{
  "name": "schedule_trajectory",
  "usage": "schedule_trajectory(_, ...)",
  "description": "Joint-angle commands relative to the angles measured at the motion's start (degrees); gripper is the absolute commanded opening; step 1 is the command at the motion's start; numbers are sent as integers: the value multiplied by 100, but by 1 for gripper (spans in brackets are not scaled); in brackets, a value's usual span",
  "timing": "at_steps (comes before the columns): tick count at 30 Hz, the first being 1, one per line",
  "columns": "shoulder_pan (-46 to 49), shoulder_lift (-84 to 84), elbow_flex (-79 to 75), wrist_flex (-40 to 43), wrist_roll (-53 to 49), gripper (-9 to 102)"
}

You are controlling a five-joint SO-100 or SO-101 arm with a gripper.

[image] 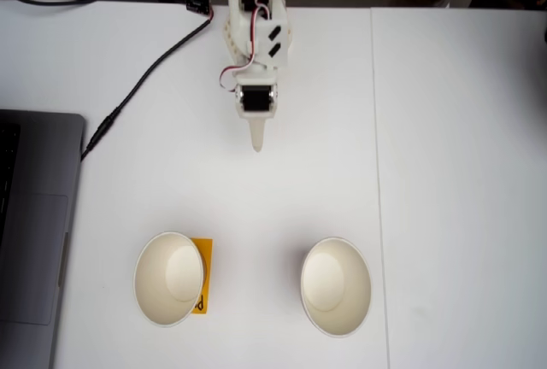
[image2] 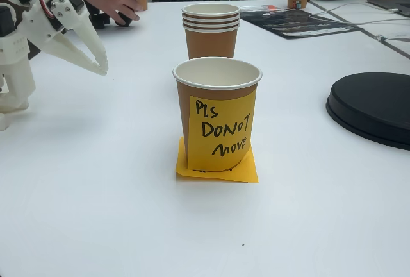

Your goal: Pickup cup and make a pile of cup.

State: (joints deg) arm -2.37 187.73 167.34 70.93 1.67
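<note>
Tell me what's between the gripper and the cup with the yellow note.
Nothing: in the top-down fixed view, only bare white table separates the gripper from the cup.

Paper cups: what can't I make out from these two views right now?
Yellow-noted paper cup: note's writing in the top-down fixed view, tucked under the rim.
Stack of brown-walled paper cups: cup count from above, walls hidden.
Stack's base in the side fixed view, behind the noted cup.
</note>
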Motion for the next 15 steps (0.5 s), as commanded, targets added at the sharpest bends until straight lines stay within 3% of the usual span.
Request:
schedule_trajectory(1, -9, 35, -70, -79, -26, -7)
schedule_trajectory(9, 44, -9, -97, -97, -26, -7)
schedule_trajectory(15, 53, -1143, -431, -141, -35, -7)
